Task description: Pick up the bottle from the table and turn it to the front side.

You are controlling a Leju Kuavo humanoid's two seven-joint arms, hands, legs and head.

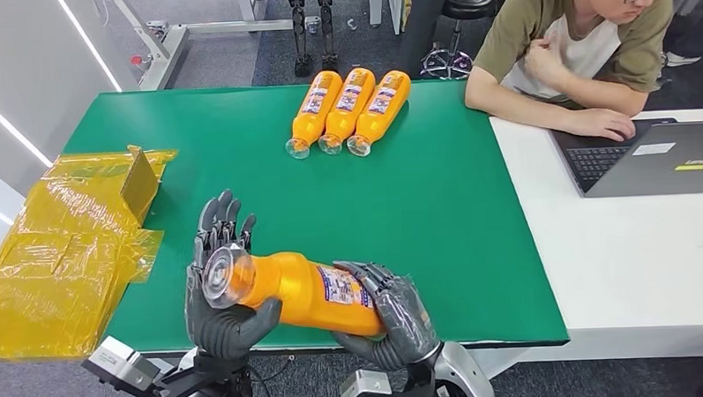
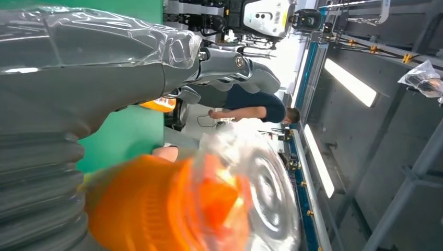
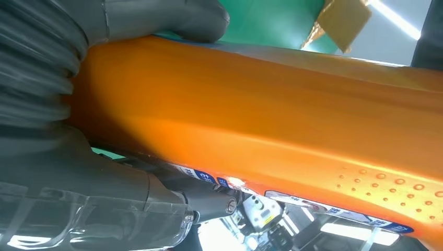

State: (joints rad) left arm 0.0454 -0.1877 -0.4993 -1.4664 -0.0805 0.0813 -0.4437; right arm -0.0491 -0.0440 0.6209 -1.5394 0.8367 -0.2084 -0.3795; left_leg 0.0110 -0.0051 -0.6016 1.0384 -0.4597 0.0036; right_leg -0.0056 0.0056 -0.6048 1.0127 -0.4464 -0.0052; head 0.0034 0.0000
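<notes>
An orange bottle with a clear cap lies on its side in the air over the front edge of the green table, label partly facing up. My right hand wraps its fingers around the base end and grips it; the right wrist view shows the orange body pressed against that hand. My left hand is at the cap end, with its thumb under the neck and its fingers straight up and apart behind the cap. In the left wrist view, the cap sits by the left hand.
Three more orange bottles lie side by side at the table's far edge. Crumpled yellow plastic and a cardboard piece lie at the left. A person types on a laptop on the white table at the right.
</notes>
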